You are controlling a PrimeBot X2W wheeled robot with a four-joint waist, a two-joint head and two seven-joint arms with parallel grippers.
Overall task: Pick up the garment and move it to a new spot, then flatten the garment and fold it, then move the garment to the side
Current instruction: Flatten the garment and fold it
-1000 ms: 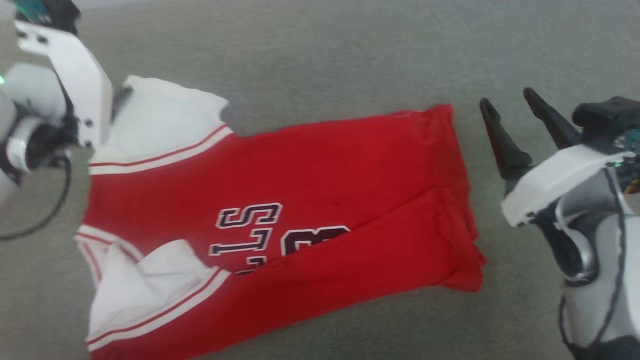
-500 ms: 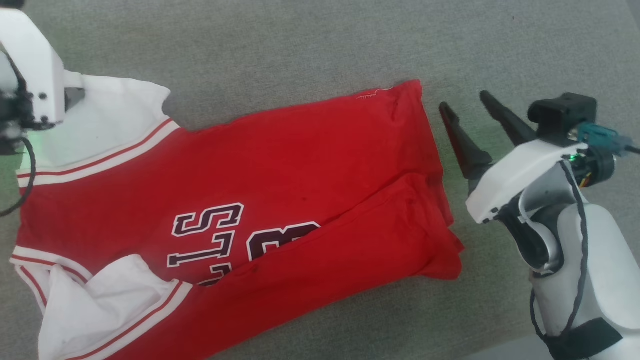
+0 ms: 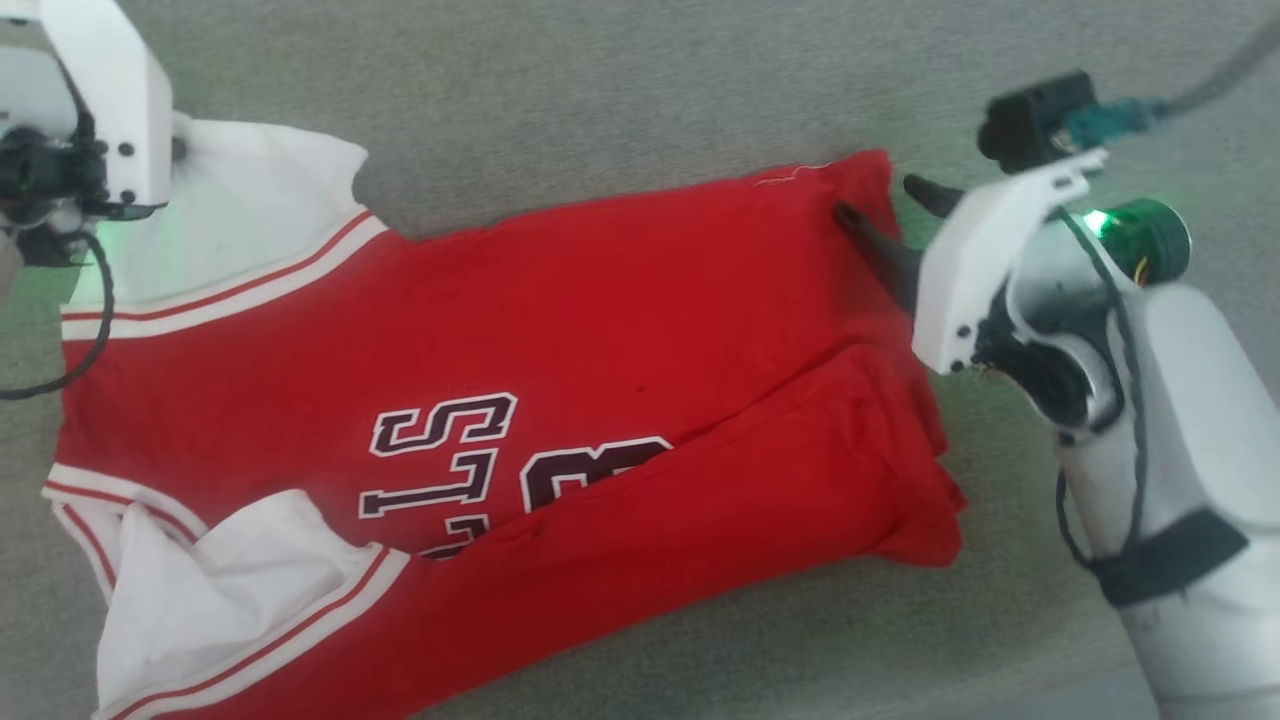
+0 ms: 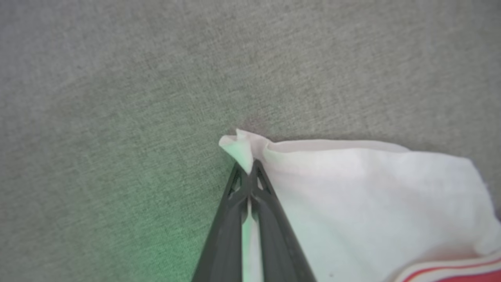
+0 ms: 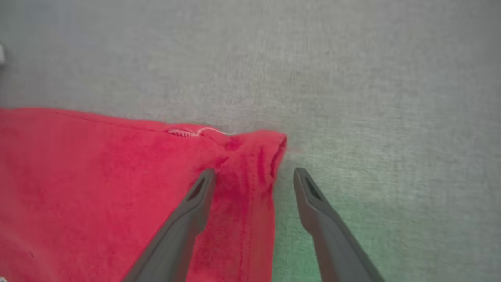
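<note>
- The left gripper [image 4: 246, 169] is pressed together on the tip of a white sleeve [image 4: 352, 196] of the garment [image 3: 620, 320]. A thin strip of white cloth shows between its two dark fingers, and a small peak of the sleeve corner pokes out beyond their tips.
- In the head view that arm's white wrist plate [image 3: 110, 110] sits over the far left sleeve and hides the fingers there.
- The right gripper [image 5: 254, 176] stands spread wide, straddling the far right hem corner [image 5: 250, 152]. One finger [image 5: 188, 219] lies over the red cloth, and the other [image 5: 319, 219] lies over the bare grey surface [image 5: 391, 98] just beside the hem edge. The corner sits in the gap, not gripped. Whether the fingertips touch the cloth I cannot tell.
- The garment lies spread on the grey surface, sleeves toward the robot's left and hem toward its right.
- Its near long side is folded over the front as a red flap [image 3: 720, 510], which covers part of the black-and-white lettering [image 3: 450, 450].
- The near sleeve [image 3: 220, 590] lies crumpled at the lower left of the head view, white with red-and-white striped trim.
- A loose white thread [image 5: 184, 133] sits on the hem seam, just beyond the right gripper's fingertips.
- A black cable [image 3: 100, 300] loops down from the left wrist beside the far sleeve.
- A green light [image 3: 1100, 222] glows on the right wrist and tints the grey surface near both grippers.
</note>
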